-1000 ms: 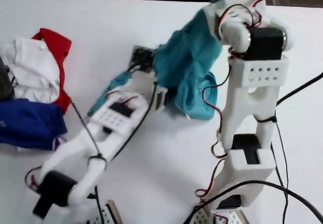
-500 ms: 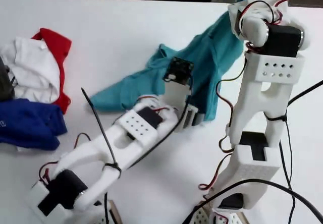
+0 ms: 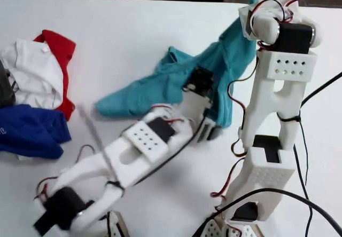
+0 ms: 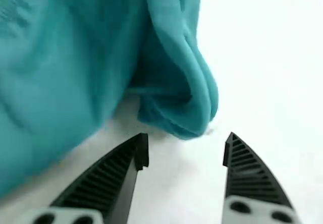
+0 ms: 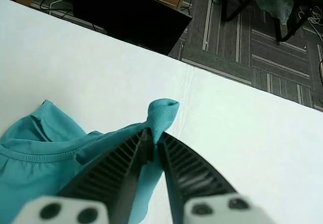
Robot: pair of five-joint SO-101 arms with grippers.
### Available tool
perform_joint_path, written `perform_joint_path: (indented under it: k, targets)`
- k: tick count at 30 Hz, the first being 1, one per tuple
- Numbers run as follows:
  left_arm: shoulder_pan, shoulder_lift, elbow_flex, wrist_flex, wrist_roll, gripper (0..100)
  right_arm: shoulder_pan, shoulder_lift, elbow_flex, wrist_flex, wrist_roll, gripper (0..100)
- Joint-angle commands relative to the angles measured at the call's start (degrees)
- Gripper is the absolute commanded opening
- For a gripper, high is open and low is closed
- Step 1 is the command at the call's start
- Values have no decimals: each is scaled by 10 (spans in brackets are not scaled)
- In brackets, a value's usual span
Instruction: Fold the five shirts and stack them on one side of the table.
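The teal shirt [image 3: 160, 87] is spread unfolded across the middle of the white table [image 3: 133, 29]. It is drawn out in a long band from its low end near the table's centre up to its far corner beside the right arm [image 3: 278, 87]. That corner is bunched and lifted. In the right wrist view it is seen pinched between the clenched fingers of the right gripper [image 5: 154, 138], with a small tuft of teal shirt [image 5: 40, 168] standing above the fingertips. A ribbed neckline is seen lying on the table below.

The left gripper [image 4: 186, 143] is held low over the table with its fingers parted and nothing between them, just short of a rolled edge of the teal shirt [image 4: 75, 57]. From above, the left gripper [image 3: 208, 133] is placed at the shirt's near edge, close to the right arm.

At the table's left side, well apart, a white shirt [image 3: 32, 74], a red shirt [image 3: 59, 47] and a blue shirt [image 3: 29, 130] are heaped together unfolded. A pale mark on the blue shirt is too small to be read.
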Motion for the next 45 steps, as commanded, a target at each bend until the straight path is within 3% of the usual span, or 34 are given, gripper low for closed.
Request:
perform_joint_path:
  k: [1, 9, 21, 27, 32, 37, 45]
  targets:
    - [-11, -71, -21, -3, -5, 264, 7, -5, -7, -21, 4, 20]
    - [9, -21, 37, -105, -4, 264, 7, -4, -7, -26, 4, 20]
    - [45, 181, -38, -162, -6, 264, 7, -7, -7, -23, 4, 20]
    - [-4, 263, -95, -156, -8, 229, 7, -7, -7, -17, 4, 20]
    - [-45, 271, -103, -156, -9, 15, 7, -5, -7, -15, 4, 20]
    - [-92, 270, -100, -151, -9, 26, 7, -4, -4, -15, 4, 20]
    - [-175, 143, -103, -43, -9, 25, 48, -4, -7, -33, 1, 20]
